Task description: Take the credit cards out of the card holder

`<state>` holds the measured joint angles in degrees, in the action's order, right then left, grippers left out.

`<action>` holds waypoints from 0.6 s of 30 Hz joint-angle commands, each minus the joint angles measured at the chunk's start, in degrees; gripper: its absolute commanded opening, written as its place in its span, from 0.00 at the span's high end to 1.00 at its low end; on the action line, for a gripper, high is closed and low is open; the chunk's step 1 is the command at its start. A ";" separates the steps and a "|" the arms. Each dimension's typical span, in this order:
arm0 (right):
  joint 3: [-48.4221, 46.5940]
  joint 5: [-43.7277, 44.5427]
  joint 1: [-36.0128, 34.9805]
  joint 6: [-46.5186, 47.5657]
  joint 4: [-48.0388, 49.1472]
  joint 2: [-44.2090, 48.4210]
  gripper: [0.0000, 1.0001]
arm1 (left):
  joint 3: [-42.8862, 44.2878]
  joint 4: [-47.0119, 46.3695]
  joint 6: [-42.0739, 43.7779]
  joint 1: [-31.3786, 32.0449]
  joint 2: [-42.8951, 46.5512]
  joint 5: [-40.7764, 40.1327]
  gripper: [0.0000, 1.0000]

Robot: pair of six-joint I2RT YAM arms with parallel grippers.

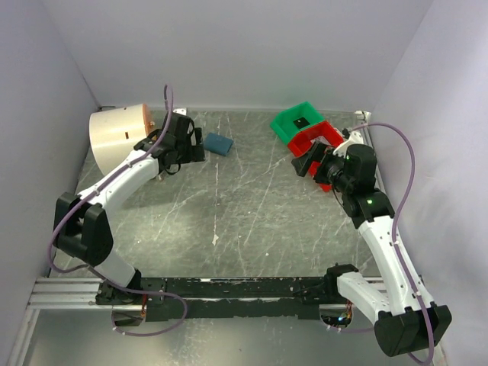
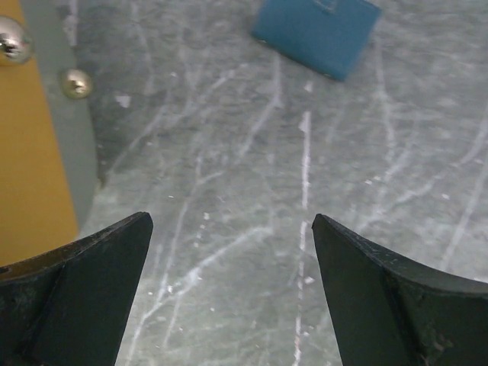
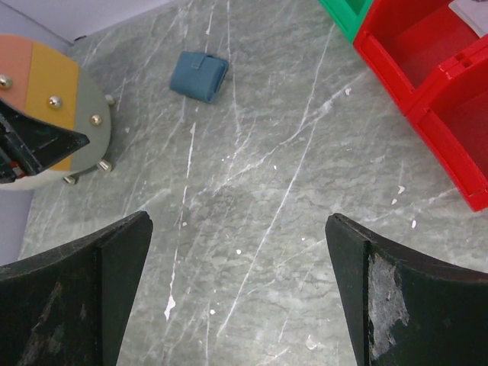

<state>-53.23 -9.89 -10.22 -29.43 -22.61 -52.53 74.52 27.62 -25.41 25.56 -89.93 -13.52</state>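
The card holder [image 1: 219,143] lies closed on the table [image 1: 244,206], in the upper part of the top view, left of centre. No credit cards are visible. The left gripper [image 2: 230,221] hovers just beside it, fingers spread and empty. The right gripper [image 3: 238,217], also spread and empty, is near the red bin [image 1: 326,130]. This looks like the approach step; next, the holder must be pinned and opened.
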 commanded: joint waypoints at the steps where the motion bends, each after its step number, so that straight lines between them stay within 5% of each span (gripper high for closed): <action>1: -0.62 0.58 -0.24 1.27 -3.09 -0.96 0.00 | 0.35 -1.14 3.12 -2.97 -1.15 -6.06 0.01; 18: -1.55 -0.27 -0.23 0.84 -6.73 -5.28 0.00 | -6.84 -0.99 4.53 -13.67 2.84 -7.39 0.01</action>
<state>-53.28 -9.50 -10.20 -28.53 -28.21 -56.75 68.27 26.48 -21.21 14.74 -89.43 -19.16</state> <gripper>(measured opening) 0.999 0.992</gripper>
